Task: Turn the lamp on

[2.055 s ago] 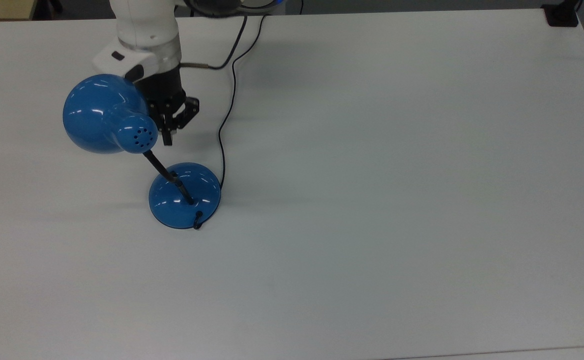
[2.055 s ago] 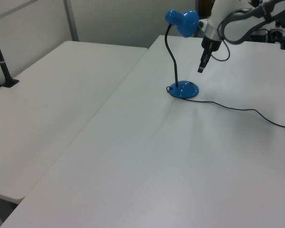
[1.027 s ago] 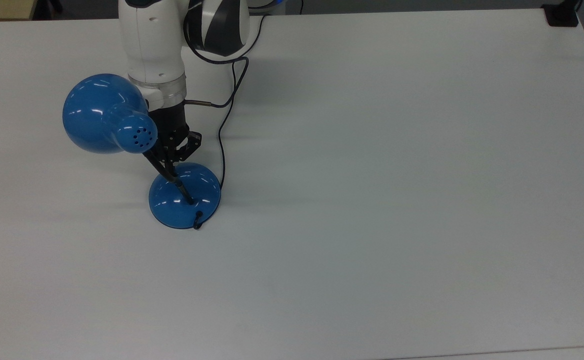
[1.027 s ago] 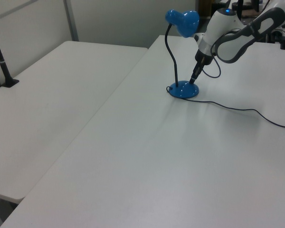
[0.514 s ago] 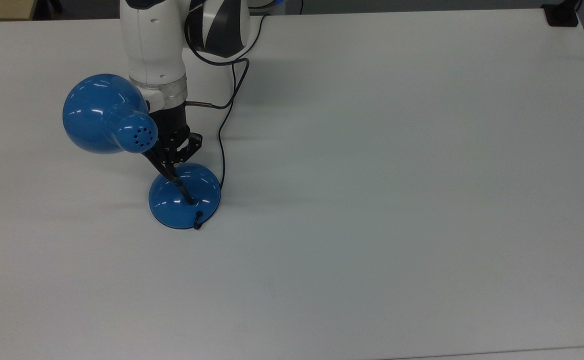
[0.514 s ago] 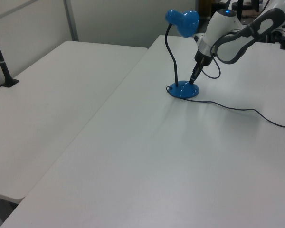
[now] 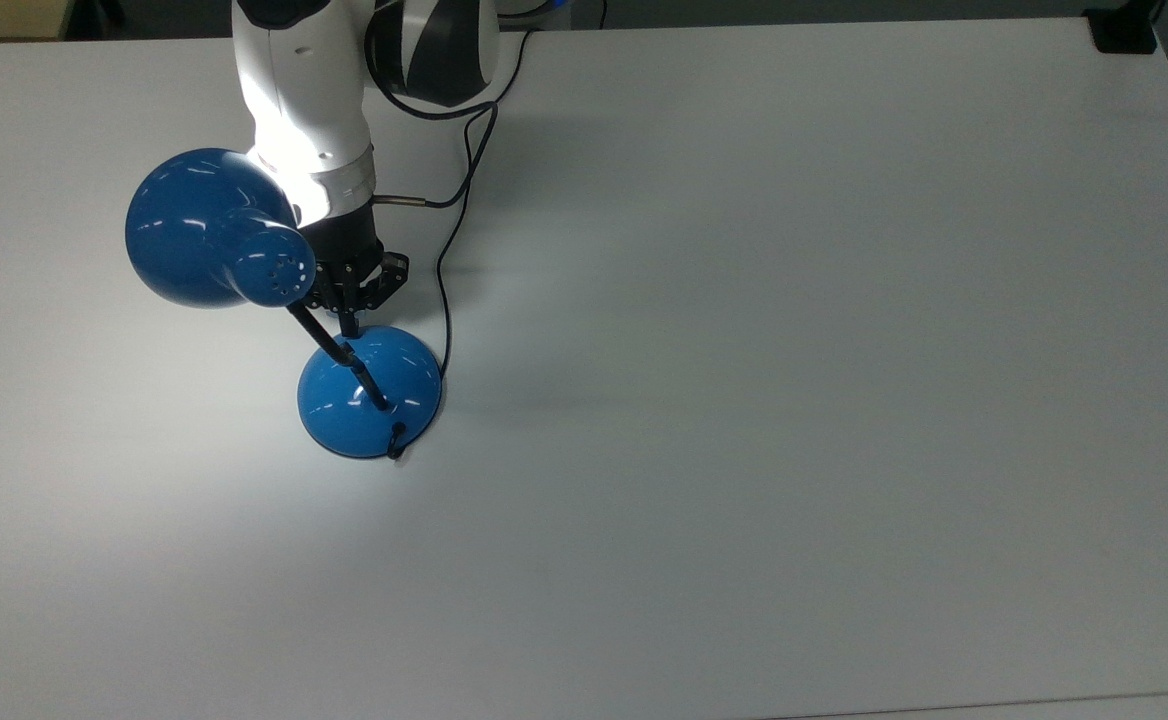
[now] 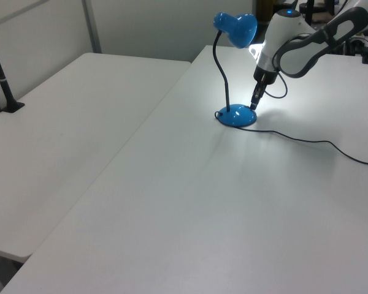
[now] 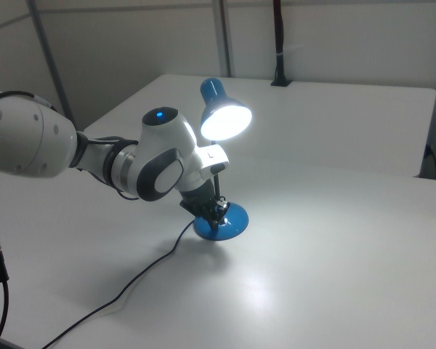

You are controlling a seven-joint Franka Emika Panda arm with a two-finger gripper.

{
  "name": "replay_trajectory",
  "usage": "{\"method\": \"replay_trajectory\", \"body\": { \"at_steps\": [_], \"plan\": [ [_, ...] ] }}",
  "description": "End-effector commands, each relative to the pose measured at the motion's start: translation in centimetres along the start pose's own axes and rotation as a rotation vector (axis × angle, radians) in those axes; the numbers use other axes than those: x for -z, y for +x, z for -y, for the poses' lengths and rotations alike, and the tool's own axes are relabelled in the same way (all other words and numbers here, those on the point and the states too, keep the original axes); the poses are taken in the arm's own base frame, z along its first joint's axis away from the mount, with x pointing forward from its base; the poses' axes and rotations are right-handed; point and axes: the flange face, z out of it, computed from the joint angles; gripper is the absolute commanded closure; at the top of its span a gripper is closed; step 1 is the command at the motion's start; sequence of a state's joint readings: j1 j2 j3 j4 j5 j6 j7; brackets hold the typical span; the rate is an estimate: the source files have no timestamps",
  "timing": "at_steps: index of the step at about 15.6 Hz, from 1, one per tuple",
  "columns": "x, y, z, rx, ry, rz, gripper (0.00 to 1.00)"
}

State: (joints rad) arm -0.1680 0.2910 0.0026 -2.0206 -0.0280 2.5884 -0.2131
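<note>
— Where was the lamp (image 7: 369,392)?

— On the white table (image 7: 794,350), in the top view's left half. Its shade (image 9: 225,120) was lit, with a bright pool on the tabletop.

— And the gripper (image 7: 349,318)?

— At about 11 o'clock of the blue base (image 8: 237,116) in the top view, its fingertips pointing down just above the base's rim. The fingers looked pressed together, holding nothing.

— The cord (image 8: 319,143)?

— Black, trailing across the table away from the base.
</note>
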Motion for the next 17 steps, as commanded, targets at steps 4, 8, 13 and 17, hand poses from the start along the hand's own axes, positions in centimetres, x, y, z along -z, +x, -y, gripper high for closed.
{"method": "replay_trajectory", "body": {
  "at_steps": [4, 8, 13, 17],
  "plan": [
    [3.2, -1.0, 0.3, 0.068, 0.028, 0.109, 1.00],
    [8.4, -2.4, 0.3, 0.180, 0.097, 0.322, 1.00],
    [17.6, -2.4, 0.7, 0.162, 0.134, 0.424, 0.56],
    [22.8, -0.8, 1.6, 0.130, 0.122, 0.386, 0.00]
  ]
}}
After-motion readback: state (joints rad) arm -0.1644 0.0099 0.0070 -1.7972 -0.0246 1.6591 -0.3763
